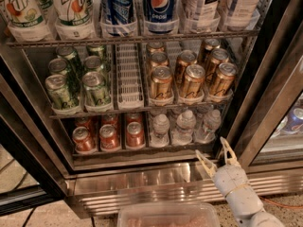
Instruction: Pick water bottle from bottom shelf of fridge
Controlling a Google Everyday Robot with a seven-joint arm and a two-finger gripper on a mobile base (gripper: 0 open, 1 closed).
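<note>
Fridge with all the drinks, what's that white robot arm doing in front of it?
A robot arm is going for a water bottle on the bottom shelf of the open fridge. Its tool hovers just outside, low on the right, a little below that shelf, with its fingers spread and holding nothing. The clear bottles with white caps stand on the right side of the shelf, next to the red cans. Nothing has been picked up yet.
</note>
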